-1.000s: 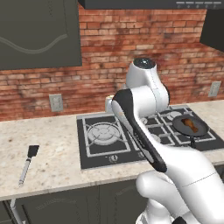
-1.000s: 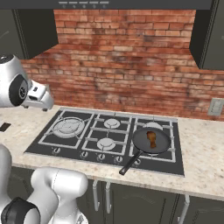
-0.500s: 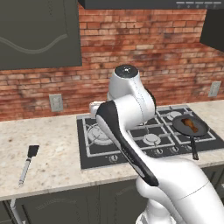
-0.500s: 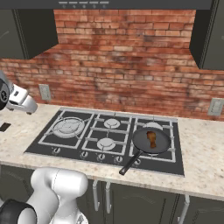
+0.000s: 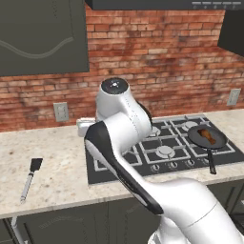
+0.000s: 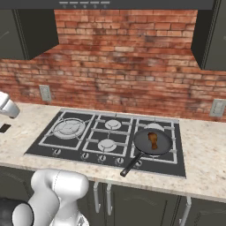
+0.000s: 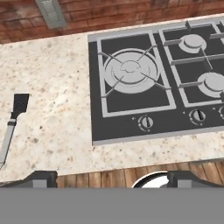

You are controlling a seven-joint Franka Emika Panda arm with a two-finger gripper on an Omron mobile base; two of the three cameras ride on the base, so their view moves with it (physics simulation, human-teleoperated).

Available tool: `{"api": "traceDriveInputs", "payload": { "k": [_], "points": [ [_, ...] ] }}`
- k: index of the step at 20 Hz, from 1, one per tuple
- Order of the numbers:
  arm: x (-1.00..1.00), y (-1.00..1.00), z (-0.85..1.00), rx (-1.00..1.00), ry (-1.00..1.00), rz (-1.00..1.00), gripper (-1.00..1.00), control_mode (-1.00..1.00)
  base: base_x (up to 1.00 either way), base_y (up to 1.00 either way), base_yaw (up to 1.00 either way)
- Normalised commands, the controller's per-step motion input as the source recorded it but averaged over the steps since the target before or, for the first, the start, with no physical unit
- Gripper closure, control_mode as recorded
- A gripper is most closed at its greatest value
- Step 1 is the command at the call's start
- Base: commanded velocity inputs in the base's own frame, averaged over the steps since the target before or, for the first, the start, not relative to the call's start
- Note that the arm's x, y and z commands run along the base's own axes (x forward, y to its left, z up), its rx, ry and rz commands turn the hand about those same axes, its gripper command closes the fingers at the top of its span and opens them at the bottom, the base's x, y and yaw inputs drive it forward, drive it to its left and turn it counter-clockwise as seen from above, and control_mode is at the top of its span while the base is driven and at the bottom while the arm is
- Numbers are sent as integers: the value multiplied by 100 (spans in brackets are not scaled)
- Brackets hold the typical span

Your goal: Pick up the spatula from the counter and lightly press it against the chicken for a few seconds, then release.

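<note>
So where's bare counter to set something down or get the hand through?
Free: speckled beige stone counter between the grey-handled black spatula and the black gas cooktop; also the strip right of the cooktop. Crowded: right-hand burners, where the black frying pan holds the brown chicken piece, handle jutting forward.

Spatula (image 7: 8, 133) handle end cut off at the hand view's left edge, cooktop (image 5: 190, 147) left burners hidden behind the arm (image 5: 119, 138)

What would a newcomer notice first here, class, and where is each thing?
The big white arm looms in the foreground of the left base view. A pan with browned chicken sits on the hob's right front burner; a spatula lies on the counter left of the hob.
</note>
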Motion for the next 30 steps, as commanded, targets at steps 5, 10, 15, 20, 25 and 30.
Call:
{"api": "traceDriveInputs", "payload": {
  "k": [5,10,15,20,25,30],
  "points": [
    [-31,49,-22,0,-1,0,-100,-100,0,0,0],
    [-50,37,-16,2,-1,0,-100,-100,0,0,0],
    [-36,34,-22,7,0,0,-100,-100,0,0,0],
    [-12,30,-3,9,-2,0,-100,-100,0,0,0],
    [0,34,-8,9,-1,0,-100,-100,0,0,0],
    [0,32,-9,9,-3,-1,-100,-100,0,0,0]
  ]
}}
